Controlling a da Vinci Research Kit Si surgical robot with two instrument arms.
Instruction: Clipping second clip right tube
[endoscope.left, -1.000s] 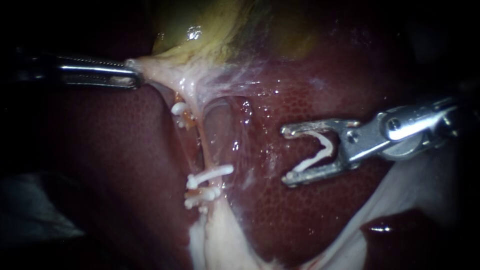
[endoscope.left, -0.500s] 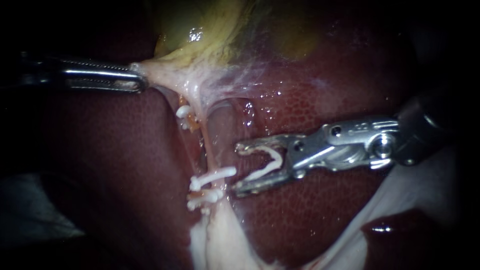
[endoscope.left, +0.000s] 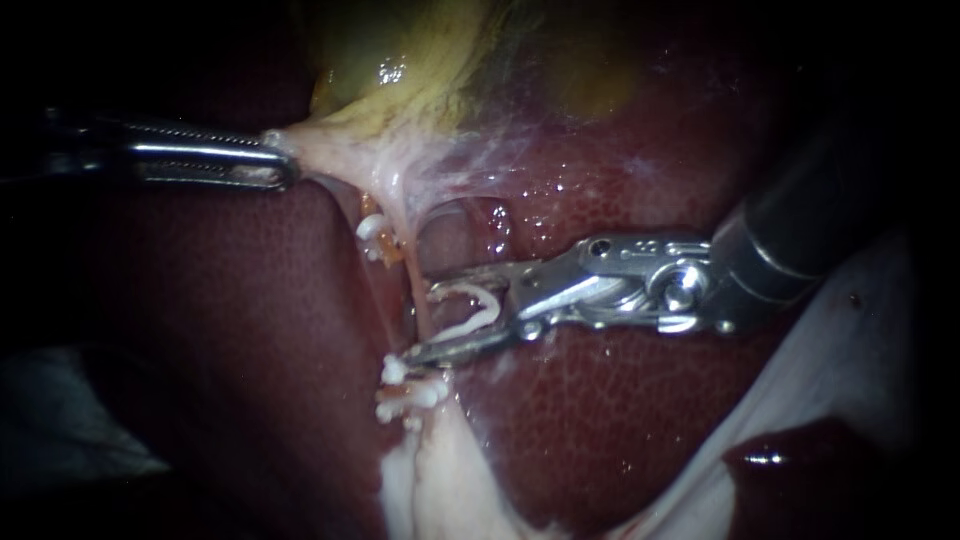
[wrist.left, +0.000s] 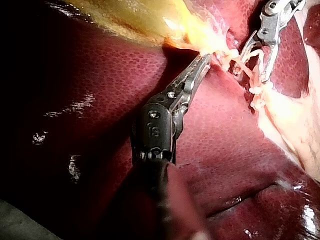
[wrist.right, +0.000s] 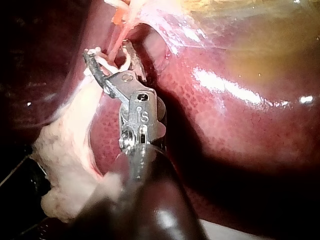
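Surgical lab: liver (endoscope.left: 640, 440), gallbladder (endoscope.left: 420, 60), clips (endoscope.left: 410, 395).

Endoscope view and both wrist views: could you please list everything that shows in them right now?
liver: one, dark red, under everything.
gallbladder: one, yellow-green, at the top, its pale neck stretched toward the left instrument.
right tube: one, pale pink, from the gallbladder down to the pale tissue.
closed clips: at least three, white, one high beside the tube, the rest low on it.
open clip: one, white, astride the right tube.
pale tissue: white, below the clips.
left instrument: one, silver, jaws shut on the gallbladder's neck.
right instrument: one, silver, jaws holding the open clip.
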